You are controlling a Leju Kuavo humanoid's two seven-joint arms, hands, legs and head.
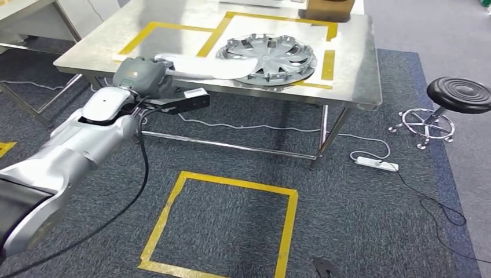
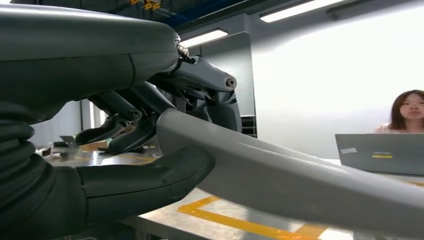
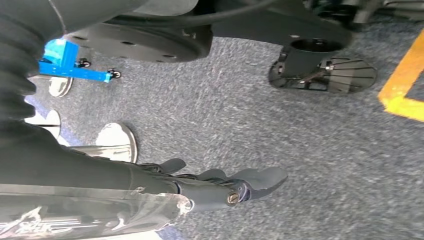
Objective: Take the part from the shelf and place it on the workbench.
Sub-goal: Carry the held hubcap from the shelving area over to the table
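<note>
Fingers [image 2: 125, 127] of left hand [image 1: 142, 75] clamped on long grey part [image 1: 208, 66], over workbench [image 1: 353, 75] edge beside hubcap [image 1: 269, 58]. Right hand [image 3: 220, 187] hanging, holding nothing. Release remaining.

Upper centre: silver wheel cover [image 1: 267, 58] lying on the steel workbench [image 1: 353, 69] inside yellow tape. Far end of left hand's long grey part reaches over it. Right: black stool [image 1: 460, 94].

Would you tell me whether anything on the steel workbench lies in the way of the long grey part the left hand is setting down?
Yes: a silver wheel cover lies on the workbench, and the part's far end reaches over it.
</note>
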